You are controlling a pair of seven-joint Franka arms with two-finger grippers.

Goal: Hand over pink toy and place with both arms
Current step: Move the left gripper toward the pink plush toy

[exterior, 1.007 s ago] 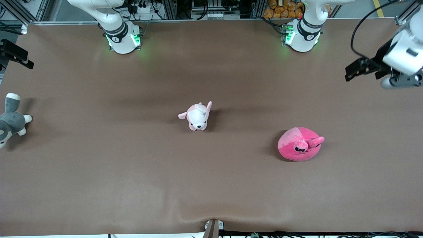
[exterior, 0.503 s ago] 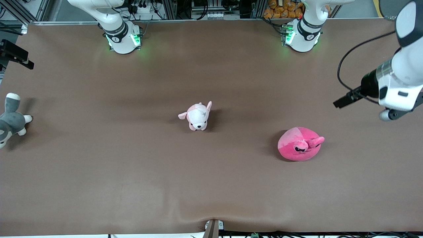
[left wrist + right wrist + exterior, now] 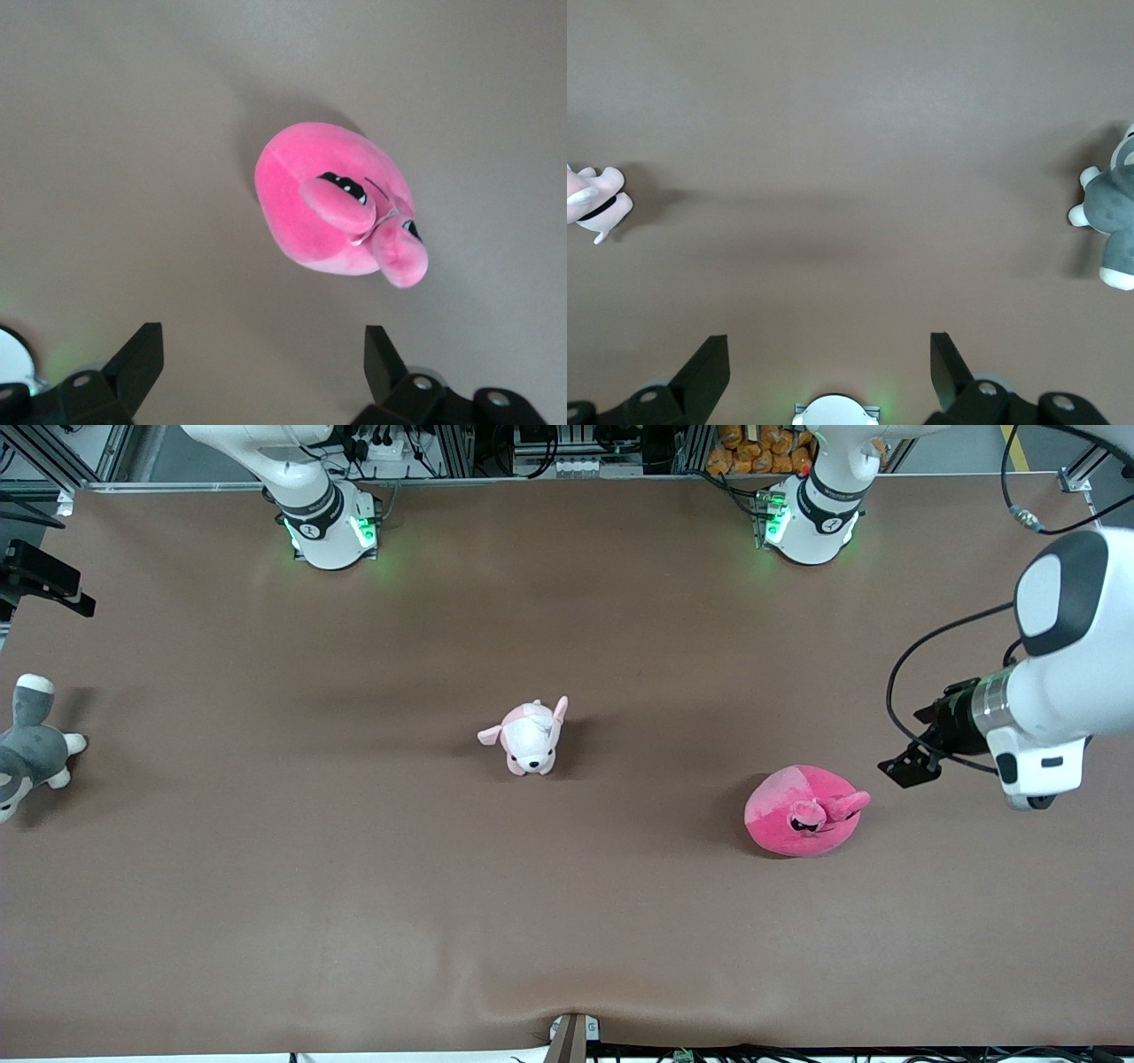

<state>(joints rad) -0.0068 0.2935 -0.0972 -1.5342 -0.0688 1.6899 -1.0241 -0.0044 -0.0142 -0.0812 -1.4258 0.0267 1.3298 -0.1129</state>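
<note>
The pink toy [image 3: 802, 812], a round hot-pink plush with a lighter patch, dark eyes and a snout, lies on the brown table toward the left arm's end. In the left wrist view the pink toy [image 3: 328, 204] shows whole, apart from the fingers. My left gripper [image 3: 905, 767] hangs in the air over the table just beside the toy, open and empty. In its own view the left gripper [image 3: 263, 329] has only bare table between its fingertips. My right gripper [image 3: 828, 341] is open and empty, high over the table at the right arm's end.
A pale pink-and-white plush dog [image 3: 529, 737] stands mid-table, farther from the front camera than the pink toy. A grey-and-white plush animal [image 3: 31, 748] lies at the table's edge at the right arm's end. Brown cloth [image 3: 354, 912] covers the table.
The left arm has swung down and in toward the pink toy, its gripper now close beside it. The toys have not moved, and the right arm waits.
</note>
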